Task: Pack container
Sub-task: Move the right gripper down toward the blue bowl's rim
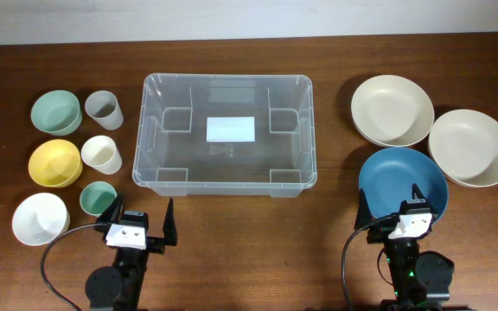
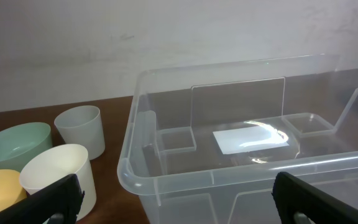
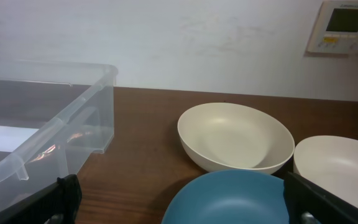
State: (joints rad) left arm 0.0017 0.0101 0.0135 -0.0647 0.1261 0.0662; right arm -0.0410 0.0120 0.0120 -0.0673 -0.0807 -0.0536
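The clear plastic container (image 1: 227, 131) stands at the table's middle, empty, with a white label on its bottom. It also shows in the left wrist view (image 2: 241, 155) and the right wrist view (image 3: 36, 118). My left gripper (image 1: 141, 223) is open and empty at the front, just in front of the container's near left corner. My right gripper (image 1: 398, 207) is open and empty over the near rim of a blue bowl (image 1: 402, 181), also seen in the right wrist view (image 3: 235, 199).
Left: green bowl (image 1: 56, 112), yellow bowl (image 1: 55, 162), white bowl (image 1: 39, 218), grey cup (image 1: 104, 109), cream cup (image 1: 100, 154), small teal cup (image 1: 97, 198). Right: two cream bowls (image 1: 392, 110) (image 1: 471, 147).
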